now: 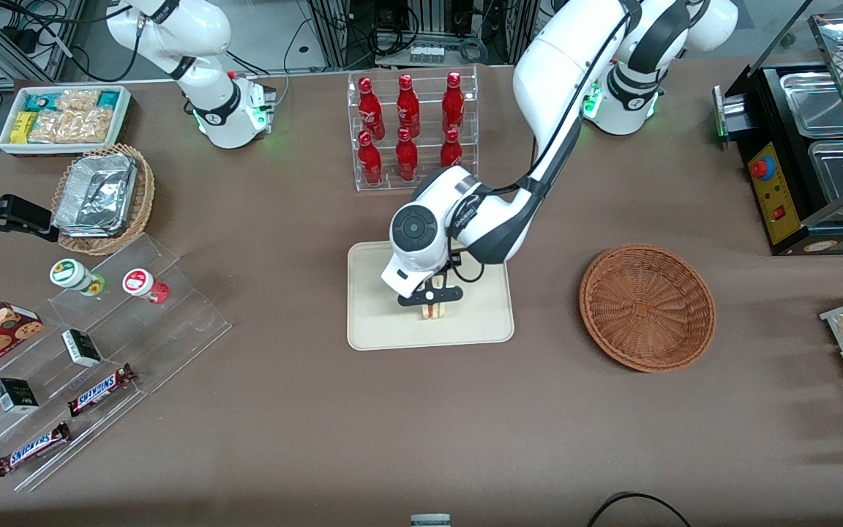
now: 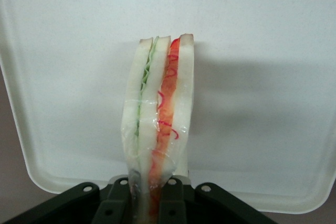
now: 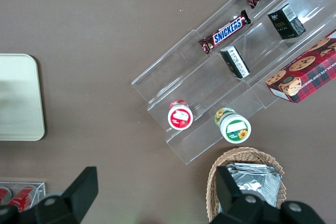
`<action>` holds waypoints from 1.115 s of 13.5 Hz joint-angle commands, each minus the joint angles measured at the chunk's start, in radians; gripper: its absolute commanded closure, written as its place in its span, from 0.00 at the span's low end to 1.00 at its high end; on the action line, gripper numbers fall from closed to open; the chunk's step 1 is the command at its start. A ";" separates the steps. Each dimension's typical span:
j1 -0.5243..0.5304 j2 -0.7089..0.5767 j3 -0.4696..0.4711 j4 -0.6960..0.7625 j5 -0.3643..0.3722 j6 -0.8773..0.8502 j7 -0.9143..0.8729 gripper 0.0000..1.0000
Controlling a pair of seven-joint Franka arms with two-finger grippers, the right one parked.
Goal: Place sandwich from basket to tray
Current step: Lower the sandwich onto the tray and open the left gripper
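**Operator:** Report end-effector position and state.

**Technician:** The gripper (image 1: 434, 302) is positioned over the tray (image 1: 377, 329), low above its surface. The fingers (image 2: 170, 203) are pinching the sandwich (image 1: 434, 310). In the left wrist view the wedge (image 2: 157, 124) extends away from the fingers with its layered edge facing the camera: white bread slices, a green filling line, and a red-orange filling band. A clear film wrap is visible across the slices.

**Operator:** Is the sandwich in contact with the tray?

**Technician:** Cannot be confirmed. In the front view the sandwich sits directly under the gripper and within the tray outline, in the half nearer to the front camera. The left wrist view shows the tray (image 2: 273, 40) filling the background around the wedge, with a soft shadow beside it. Whether the lower tip touches the surface cannot be told.

**Operator:** Status of the basket?

**Technician:** The basket (image 1: 647, 307) stands on the brown table (image 1: 319, 424), well apart from the tray, toward the working arm's end. Nothing is visible inside it.

**Operator:** Other items in the work area?

**Technician:** A clear rack of red bottles (image 1: 408, 117) stands farther from the front camera than the tray. Toward the parked arm's end there are a tan wicker basket with foil containers (image 1: 103, 197), a white bin of snack packets (image 1: 64, 118), and a clear stepped display holding Snickers bars (image 1: 99, 389), two small cups (image 1: 74, 275) and small dark boxes (image 1: 81, 348).
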 commanded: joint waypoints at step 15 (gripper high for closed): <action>-0.012 0.089 0.007 0.114 0.070 -0.032 -0.052 1.00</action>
